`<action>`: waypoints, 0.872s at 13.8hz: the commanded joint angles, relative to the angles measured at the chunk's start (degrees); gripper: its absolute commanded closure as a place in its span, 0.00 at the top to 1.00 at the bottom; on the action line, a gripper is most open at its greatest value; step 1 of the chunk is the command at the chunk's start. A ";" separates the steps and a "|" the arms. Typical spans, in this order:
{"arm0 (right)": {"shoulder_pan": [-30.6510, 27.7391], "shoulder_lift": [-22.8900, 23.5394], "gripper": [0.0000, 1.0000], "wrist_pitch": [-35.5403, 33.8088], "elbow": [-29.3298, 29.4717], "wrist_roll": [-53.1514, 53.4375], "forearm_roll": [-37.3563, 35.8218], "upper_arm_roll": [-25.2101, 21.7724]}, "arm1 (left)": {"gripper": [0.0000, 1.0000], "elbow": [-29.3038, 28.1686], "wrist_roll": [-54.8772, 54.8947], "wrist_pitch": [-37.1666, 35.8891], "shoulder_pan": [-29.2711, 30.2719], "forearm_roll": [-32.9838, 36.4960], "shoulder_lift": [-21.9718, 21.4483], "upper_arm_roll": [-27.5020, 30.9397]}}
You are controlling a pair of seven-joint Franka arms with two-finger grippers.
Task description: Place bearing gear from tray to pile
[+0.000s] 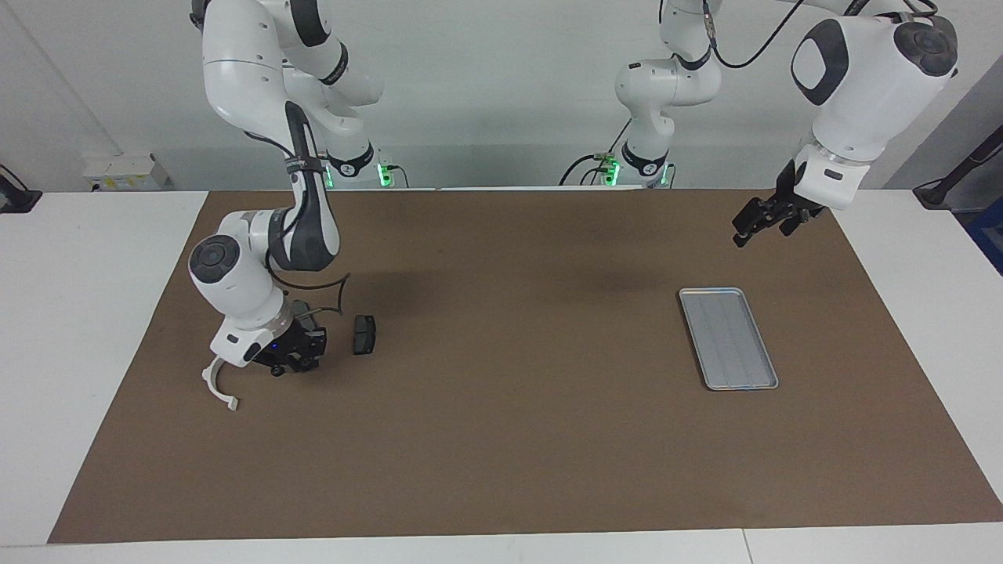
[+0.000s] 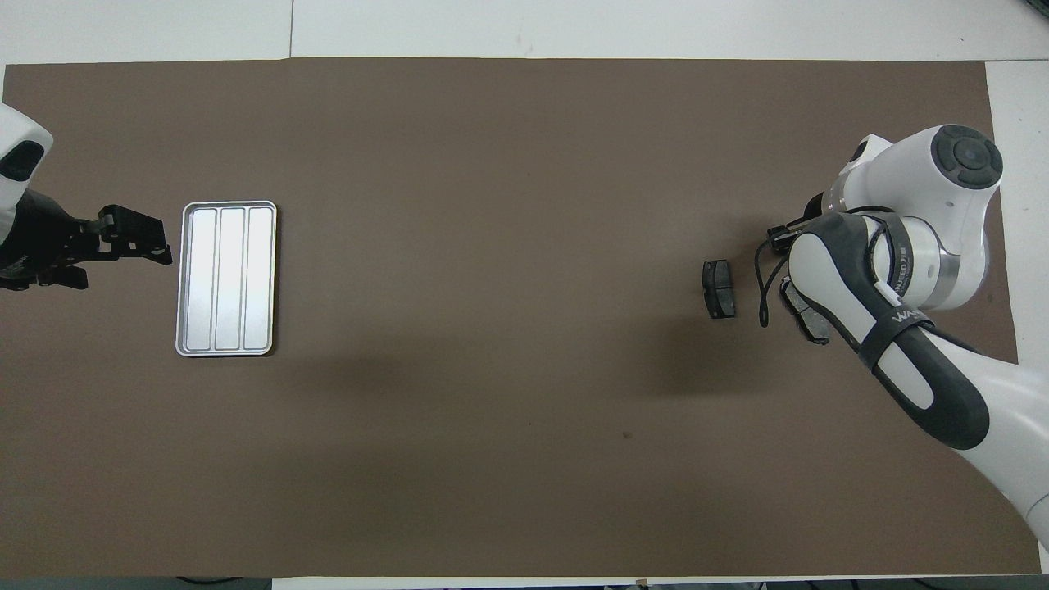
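The silver-grey ridged tray [image 1: 729, 338] lies empty toward the left arm's end of the table, and it also shows in the overhead view [image 2: 227, 279]. The pile is toward the right arm's end: a white semicircular bracket [image 1: 218, 384] and a dark grey brake pad [image 1: 364, 334], which also shows in the overhead view [image 2: 719, 288]. My right gripper [image 1: 294, 362] is down low at the mat between the bracket and the pad, under its own arm in the overhead view. No bearing gear shows in either view. My left gripper [image 1: 742, 233] hangs open and empty in the air beside the tray.
A brown mat [image 1: 501, 439] covers the table, with white table margins [image 1: 78, 329] at both ends. A second dark piece [image 2: 807, 315] shows partly under the right arm.
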 commanded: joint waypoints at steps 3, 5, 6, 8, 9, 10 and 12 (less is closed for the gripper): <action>-0.39 -0.79 0.08 2.96 -2.51 -0.87 0.10 0.43 | 1.00 -2.33 0.42 1.31 0.21 -0.71 -1.71 -0.03; -0.30 -0.79 0.69 2.70 -2.42 -0.61 0.10 0.43 | 1.00 -2.34 0.42 1.40 0.21 -0.80 -1.80 -0.03; -0.30 -0.88 0.94 2.35 -2.16 -0.34 0.10 0.43 | 1.00 -2.51 0.42 1.49 0.21 -0.80 -1.80 -0.03; 0.05 -1.32 1.00 0.95 -0.85 0.53 0.10 0.26 | 1.00 -2.51 0.33 1.49 0.13 -0.71 -1.80 -0.03; 0.14 -1.50 1.00 -0.88 1.07 1.58 -0.07 0.17 | 1.00 -2.51 0.33 1.49 0.13 -0.80 -1.80 -0.03; 0.14 -1.58 1.00 -3.60 3.79 2.55 -0.33 0.17 | 1.00 -2.51 0.33 1.49 0.04 -0.71 -1.80 -0.03; -0.03 -1.76 1.00 -10.10 9.67 5.27 -3.04 0.17 | 1.00 -2.51 0.51 1.49 0.21 -0.80 -1.80 -0.03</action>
